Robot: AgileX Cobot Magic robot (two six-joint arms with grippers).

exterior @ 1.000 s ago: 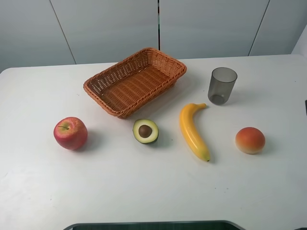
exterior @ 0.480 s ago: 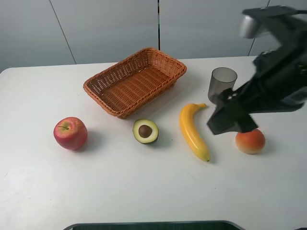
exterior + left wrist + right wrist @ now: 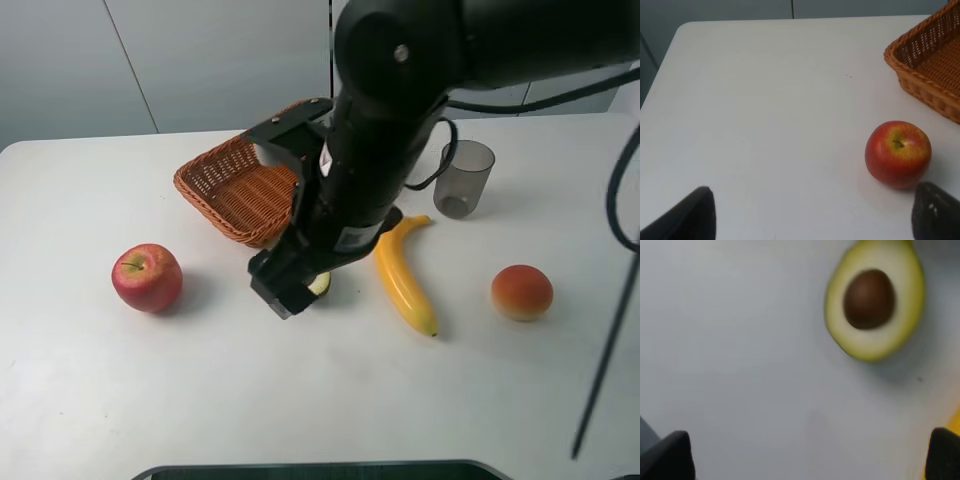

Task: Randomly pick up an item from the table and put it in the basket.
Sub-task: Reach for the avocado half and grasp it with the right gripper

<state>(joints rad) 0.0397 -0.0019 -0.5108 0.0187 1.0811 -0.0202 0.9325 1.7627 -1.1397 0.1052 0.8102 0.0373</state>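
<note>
The halved avocado [image 3: 872, 300] lies cut face up with its brown pit showing, on the white table [image 3: 100, 400]. In the exterior high view only a sliver of it [image 3: 321, 285] shows under my right arm. My right gripper [image 3: 285, 290] hangs over the table beside the avocado, open and empty; its fingertips [image 3: 670, 455] show at the frame corners in the right wrist view. The wicker basket [image 3: 225, 185] stands behind, partly hidden by the arm. My left gripper [image 3: 815, 217] is open and empty, low over the table near the red apple.
A red apple [image 3: 147, 277] lies at the left, also in the left wrist view [image 3: 898, 153] near the basket corner [image 3: 930, 65]. A banana [image 3: 405, 275], a grey cup [image 3: 465, 178] and an orange-red fruit [image 3: 521, 292] lie to the right.
My right arm has swung in from the right, across the banana, and now covers the avocado and part of the basket. The fruit and basket have not moved.
</note>
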